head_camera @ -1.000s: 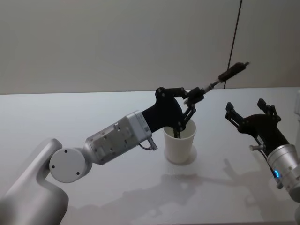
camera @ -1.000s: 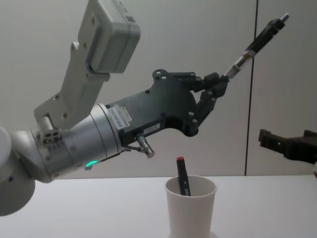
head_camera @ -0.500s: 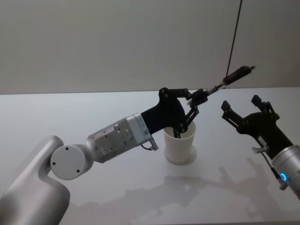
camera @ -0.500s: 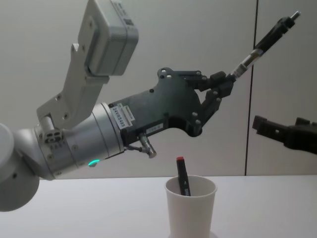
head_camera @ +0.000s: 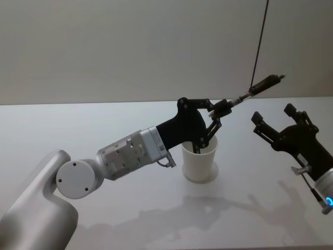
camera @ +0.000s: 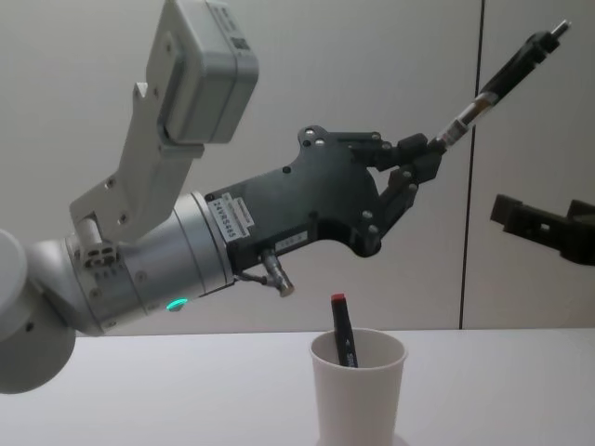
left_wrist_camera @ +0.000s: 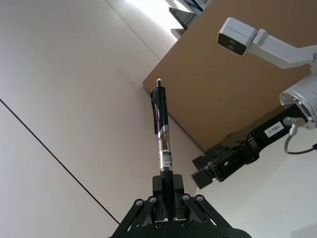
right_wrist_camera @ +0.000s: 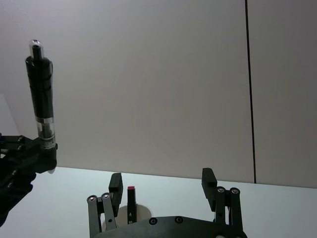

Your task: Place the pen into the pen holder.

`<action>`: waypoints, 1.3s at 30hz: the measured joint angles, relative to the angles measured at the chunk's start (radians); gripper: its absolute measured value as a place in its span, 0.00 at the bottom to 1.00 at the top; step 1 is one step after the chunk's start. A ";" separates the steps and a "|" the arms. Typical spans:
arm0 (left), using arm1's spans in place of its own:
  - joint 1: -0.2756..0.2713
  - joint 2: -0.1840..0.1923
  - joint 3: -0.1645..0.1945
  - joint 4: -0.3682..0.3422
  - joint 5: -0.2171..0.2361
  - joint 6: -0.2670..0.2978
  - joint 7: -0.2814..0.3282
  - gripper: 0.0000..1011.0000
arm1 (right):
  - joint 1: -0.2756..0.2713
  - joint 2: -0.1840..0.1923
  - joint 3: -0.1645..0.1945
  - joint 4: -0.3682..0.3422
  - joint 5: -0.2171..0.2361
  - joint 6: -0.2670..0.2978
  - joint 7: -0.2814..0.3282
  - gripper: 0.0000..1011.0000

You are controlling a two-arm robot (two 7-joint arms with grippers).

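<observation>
One pen, pinched by the left claw, slants up-right; right claw spread nearby.

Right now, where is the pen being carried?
Right of centre in the head view, in the air: the left gripper clamps the pen by its lower end above the pen holder, slanting up toward the right.

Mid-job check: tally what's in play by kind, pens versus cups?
Pens: 2, held pen in left gripper, red-capped pen standing in cup
Cups: 1
Total: 3
</observation>
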 joint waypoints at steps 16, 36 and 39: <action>-0.002 -0.001 0.000 0.003 -0.001 -0.004 -0.004 0.12 | -0.030 0.053 0.032 -0.030 0.117 -0.031 0.130 0.99; -0.003 -0.001 0.000 0.004 -0.001 -0.006 -0.006 0.12 | -0.044 0.099 0.052 -0.070 0.300 -0.030 0.313 0.99; -0.003 -0.001 0.000 0.004 -0.001 -0.006 -0.006 0.12 | -0.043 0.100 0.052 -0.074 0.316 -0.024 0.320 0.99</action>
